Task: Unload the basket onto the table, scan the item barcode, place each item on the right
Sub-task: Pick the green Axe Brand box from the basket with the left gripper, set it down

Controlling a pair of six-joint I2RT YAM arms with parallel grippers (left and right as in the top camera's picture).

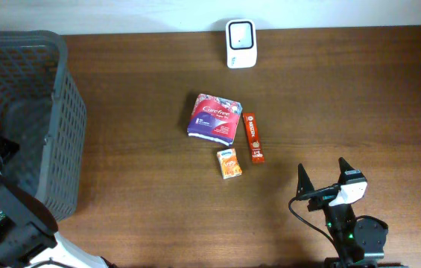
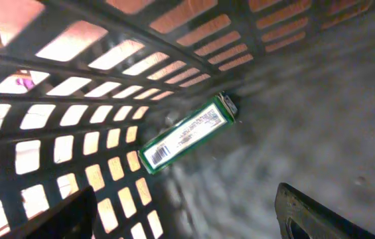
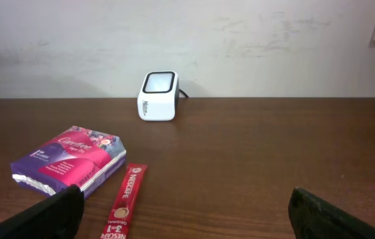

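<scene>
In the left wrist view a green box (image 2: 186, 134) with a white barcode label lies on the basket floor against the lattice wall (image 2: 74, 99). My left gripper (image 2: 186, 199) hangs above and short of it, open, nothing between its fingers. The white scanner (image 1: 240, 43) stands at the table's far edge, screen facing up; the right wrist view shows the scanner (image 3: 158, 95) straight ahead. My right gripper (image 1: 321, 167) rests near the front right, open and empty; in its own view the right gripper (image 3: 186, 199) points toward the scanner.
The dark plastic basket (image 1: 39, 119) fills the left side, with the left arm reaching into it. At mid-table lie a purple pack (image 1: 214, 117), a red Nescafe stick (image 1: 252, 137) and a small orange box (image 1: 229, 163). A wall runs behind the scanner.
</scene>
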